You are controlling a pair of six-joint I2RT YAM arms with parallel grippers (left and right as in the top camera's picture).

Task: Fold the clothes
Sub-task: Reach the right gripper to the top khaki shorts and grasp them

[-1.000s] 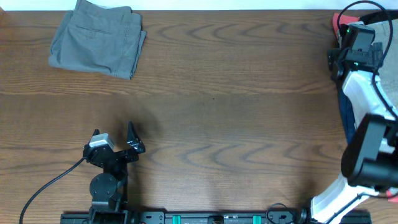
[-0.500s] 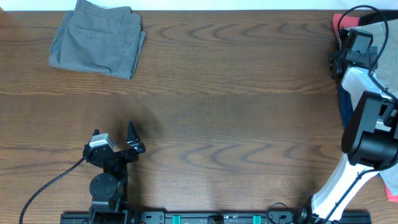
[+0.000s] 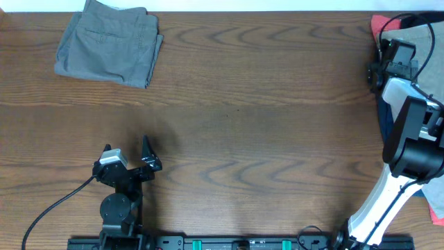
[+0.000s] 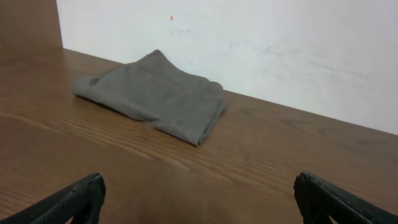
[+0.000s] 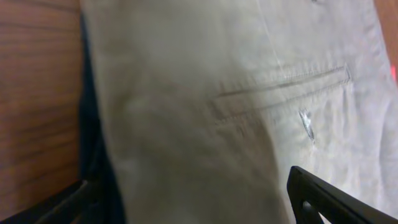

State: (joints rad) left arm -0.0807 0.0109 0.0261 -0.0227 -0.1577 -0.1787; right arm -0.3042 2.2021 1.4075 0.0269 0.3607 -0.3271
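Folded grey-olive shorts (image 3: 107, 43) lie at the far left corner of the wooden counter (image 3: 263, 118). The left end effector (image 3: 126, 147) sits near left, fingers apart. The right end effector (image 3: 394, 43) hangs at the far right corner, over the pale khaki shorts (image 3: 424, 33).

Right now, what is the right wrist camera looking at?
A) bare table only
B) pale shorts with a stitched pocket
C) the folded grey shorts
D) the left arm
B: the right wrist view is mostly filled by the pale shorts, a stitched pocket across them; the folded grey shorts lie away at the far left corner.
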